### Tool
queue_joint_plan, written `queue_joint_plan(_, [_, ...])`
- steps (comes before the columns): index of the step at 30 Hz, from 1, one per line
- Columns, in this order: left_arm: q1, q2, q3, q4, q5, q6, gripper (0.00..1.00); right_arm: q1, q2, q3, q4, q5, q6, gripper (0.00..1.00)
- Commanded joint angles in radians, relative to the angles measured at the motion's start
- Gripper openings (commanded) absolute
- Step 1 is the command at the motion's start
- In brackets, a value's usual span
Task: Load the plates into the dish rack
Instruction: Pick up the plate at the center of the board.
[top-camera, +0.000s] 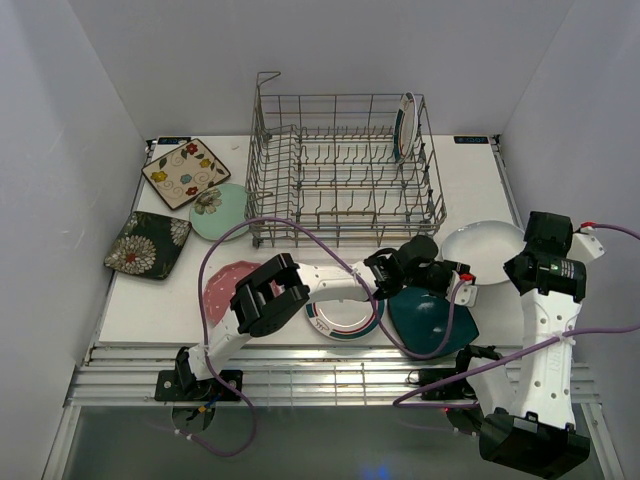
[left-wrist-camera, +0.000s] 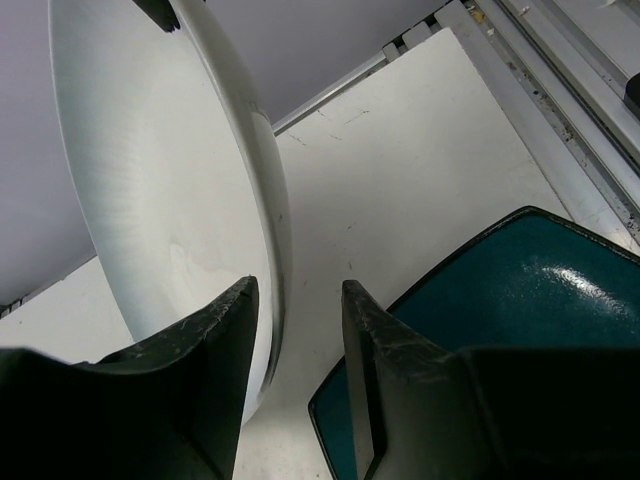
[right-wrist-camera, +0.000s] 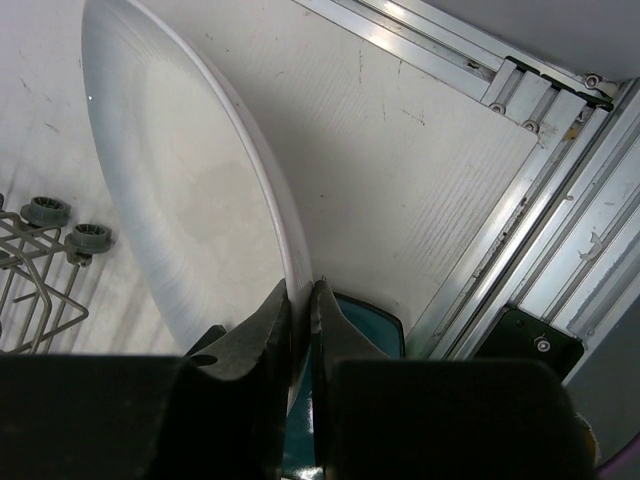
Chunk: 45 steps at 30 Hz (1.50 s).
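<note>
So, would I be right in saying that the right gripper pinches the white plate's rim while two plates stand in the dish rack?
Not quite: only one round rimmed plate stands in the dish rack, as the top external view shows. The right gripper does pinch the white plate by its rim.

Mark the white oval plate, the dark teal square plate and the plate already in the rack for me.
white oval plate (top-camera: 490, 245): top view, its bare centre.
dark teal square plate (left-wrist-camera: 520, 310): left wrist view, glossy inner face.
racked round plate (top-camera: 405, 125): top view, its upright face.
</note>
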Motion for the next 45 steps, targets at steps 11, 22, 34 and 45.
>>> queue_joint_plan(11, [0.000, 0.025, -0.039, 0.071, -0.046, 0.058, 0.46, -0.005, -0.041, 0.144, 0.124, 0.014, 0.012, 0.08])
queue_joint_plan(22, [-0.003, 0.031, -0.019, 0.094, -0.066, 0.057, 0.04, -0.005, -0.056, 0.164, 0.116, 0.007, -0.005, 0.08])
queue_joint_plan(34, [-0.038, 0.018, 0.072, 0.094, -0.122, 0.066, 0.00, -0.003, -0.041, 0.265, 0.082, -0.038, -0.060, 0.08])
queue_joint_plan(45, [-0.078, 0.008, 0.142, 0.116, -0.205, 0.110, 0.00, -0.005, -0.058, 0.409, 0.067, -0.110, -0.155, 0.08])
